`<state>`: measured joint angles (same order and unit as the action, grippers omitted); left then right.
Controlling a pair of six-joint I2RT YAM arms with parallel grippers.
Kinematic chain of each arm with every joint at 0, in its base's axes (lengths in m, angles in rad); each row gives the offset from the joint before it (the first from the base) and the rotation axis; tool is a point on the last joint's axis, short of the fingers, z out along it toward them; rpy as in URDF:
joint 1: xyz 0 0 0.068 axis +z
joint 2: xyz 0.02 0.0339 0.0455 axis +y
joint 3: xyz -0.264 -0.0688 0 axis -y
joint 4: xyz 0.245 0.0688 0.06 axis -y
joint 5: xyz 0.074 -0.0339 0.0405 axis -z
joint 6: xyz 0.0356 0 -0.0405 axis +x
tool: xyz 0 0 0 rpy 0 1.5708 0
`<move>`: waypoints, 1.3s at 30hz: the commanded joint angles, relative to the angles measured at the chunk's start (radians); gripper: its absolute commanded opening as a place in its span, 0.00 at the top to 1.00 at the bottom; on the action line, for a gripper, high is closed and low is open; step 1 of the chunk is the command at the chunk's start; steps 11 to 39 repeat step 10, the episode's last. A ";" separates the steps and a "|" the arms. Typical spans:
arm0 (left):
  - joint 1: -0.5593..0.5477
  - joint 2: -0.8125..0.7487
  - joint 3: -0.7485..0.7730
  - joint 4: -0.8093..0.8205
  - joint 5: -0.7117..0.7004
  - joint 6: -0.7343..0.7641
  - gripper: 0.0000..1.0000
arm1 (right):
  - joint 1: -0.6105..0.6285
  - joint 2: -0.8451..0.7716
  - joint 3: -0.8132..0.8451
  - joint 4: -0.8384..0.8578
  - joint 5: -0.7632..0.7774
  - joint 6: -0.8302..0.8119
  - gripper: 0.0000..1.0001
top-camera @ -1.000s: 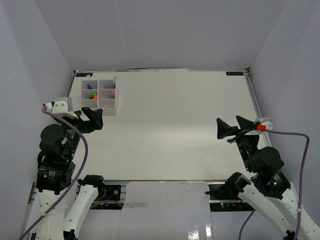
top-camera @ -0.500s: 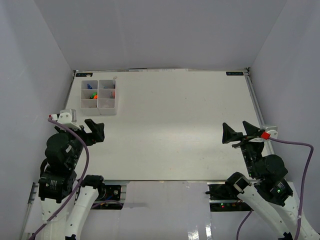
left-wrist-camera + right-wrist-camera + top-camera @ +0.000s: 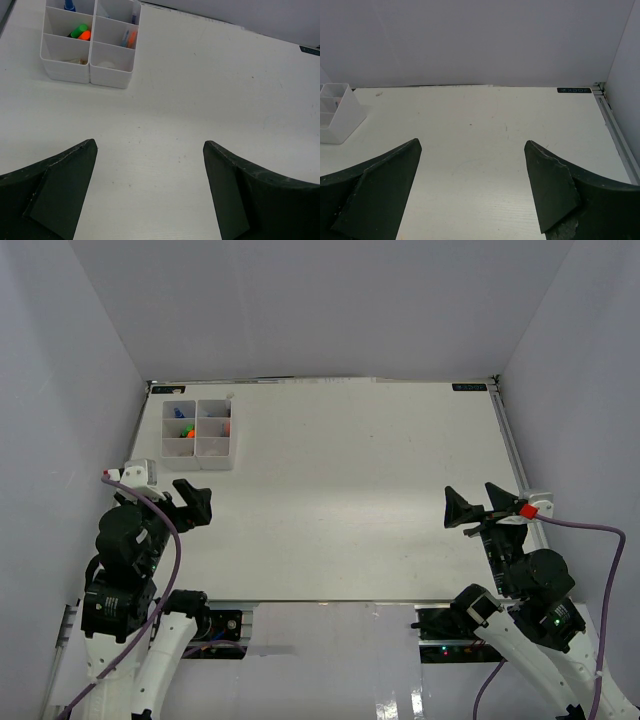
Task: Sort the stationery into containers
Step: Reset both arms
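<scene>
Tray (image 3: 213,462): white plastic, 2 cols by 3 rows, upright at far-left corner of table (image 3: 350,490). Well apart from both grippers. Right wrist cam catches only its corner (image 3: 337,115).
Left gripper (image 3: 200,502): jaws spread wide, nothing btwn them. Over bare table on near side of tray, pointing twd it (image 3: 150,145).
Right gripper (image 3: 468,490): jaws wide apart, empty, over right side of table, far from tray (image 3: 472,142).
Pens (image 3: 129,39): blue & orange-ish, leaning in mid-right compartment.
Dark pen (image 3: 134,17): back-right compartment, only partly seen.
Green highlighter (image 3: 77,31): mid-left compartment, right beside orange highlighter (image 3: 85,35).
Glue bottle (image 3: 70,6): blue cap only, back-left compartment, cut off by frame edge.
Clip (image 3: 77,61): small brass-coloured bit, front-left compartment.
Front-right compartment: pale shape thru wall, can't tell what.
</scene>
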<state>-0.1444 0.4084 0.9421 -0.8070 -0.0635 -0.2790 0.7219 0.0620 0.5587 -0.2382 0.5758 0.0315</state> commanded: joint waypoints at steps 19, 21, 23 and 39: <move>-0.003 -0.010 -0.003 0.022 -0.012 -0.012 0.02 | 0.004 0.018 0.023 0.019 0.002 -0.027 0.10; -0.003 -0.010 -0.003 0.022 -0.012 -0.012 0.02 | 0.004 0.018 0.023 0.019 0.002 -0.027 0.10; -0.003 -0.010 -0.003 0.022 -0.012 -0.012 0.02 | 0.004 0.018 0.023 0.019 0.002 -0.027 0.10; -0.003 -0.010 -0.003 0.022 -0.012 -0.012 0.02 | 0.004 0.018 0.023 0.019 0.002 -0.027 0.10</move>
